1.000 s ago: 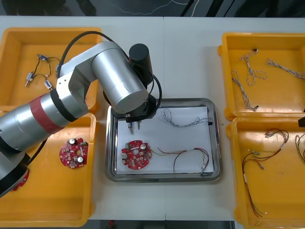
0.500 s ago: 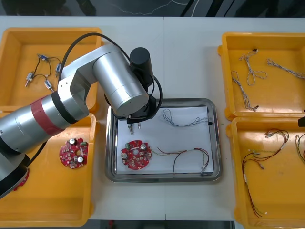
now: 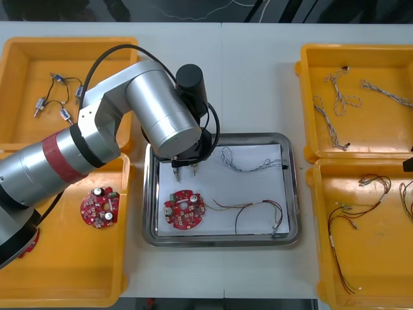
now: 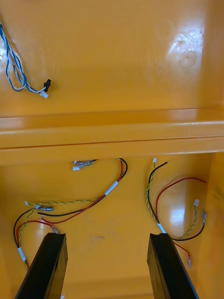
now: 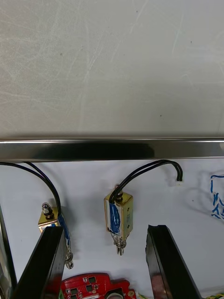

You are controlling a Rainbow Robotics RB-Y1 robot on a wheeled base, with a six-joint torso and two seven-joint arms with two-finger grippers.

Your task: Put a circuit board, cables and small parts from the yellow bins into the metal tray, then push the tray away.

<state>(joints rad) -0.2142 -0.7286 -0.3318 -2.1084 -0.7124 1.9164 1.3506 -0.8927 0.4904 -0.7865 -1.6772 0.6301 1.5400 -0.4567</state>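
Metal tray (image 3: 293,194) sits mid-surface, and two small metal parts (image 5: 119,219) lie loose on its white inside by the far-left corner. One is right between the left claw's (image 5: 106,230) wide-open fingers, not gripped, and the other is beside one finger. The red circuit board (image 3: 184,210) lies just nearer. The right claw (image 4: 107,236) hangs open over red and yellow cables (image 4: 111,189) in a yellow bin (image 4: 116,243).

The left tool (image 5: 106,229) is hovering over the metal tray (image 5: 112,150), its fingers standing apart. A small metal part (image 5: 119,219) with black leads is lying between them, and a second part (image 5: 49,219) is sitting just beside one finger. A red circuit board (image 5: 93,286) is showing closer in, and the bare desk (image 5: 112,70) is stretching beyond the rim.
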